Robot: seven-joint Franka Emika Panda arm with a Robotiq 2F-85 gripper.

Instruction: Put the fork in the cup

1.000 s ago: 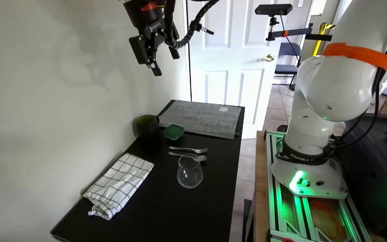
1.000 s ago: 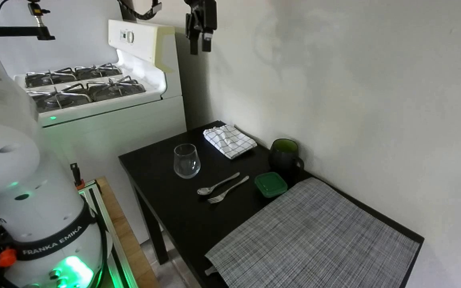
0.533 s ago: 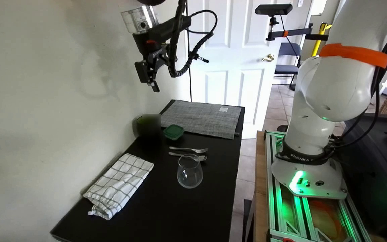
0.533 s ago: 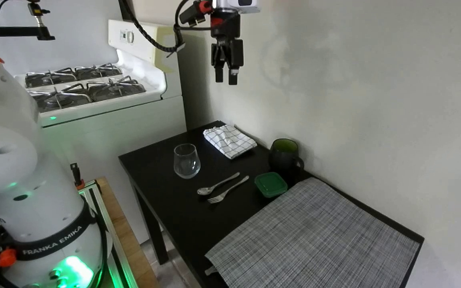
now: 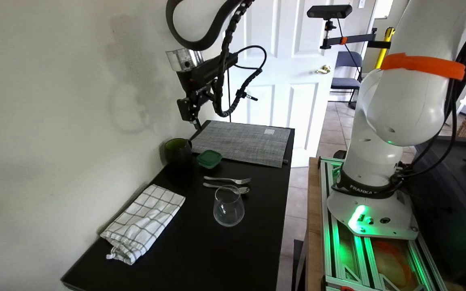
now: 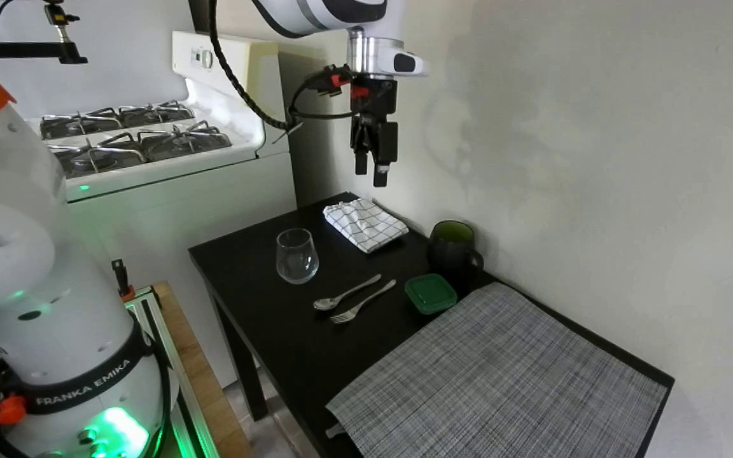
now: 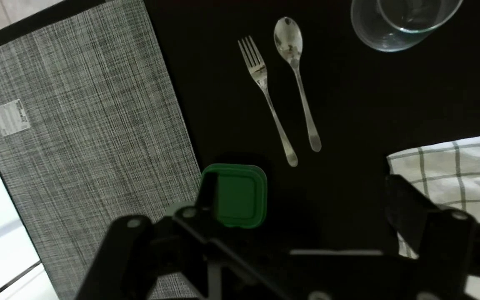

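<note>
Your gripper [image 7: 302,187], wide and empty, hangs higher than the spoon [image 7: 304,104] | fork [image 7: 274,113] lies just beside spoon | reach apparently in hand | next, likely, you centre over fork, lower

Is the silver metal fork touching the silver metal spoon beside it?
Apart. The wrist view shows an unbroken strip of black tabletop between the silver metal fork and the silver metal spoon along their whole length.
</note>
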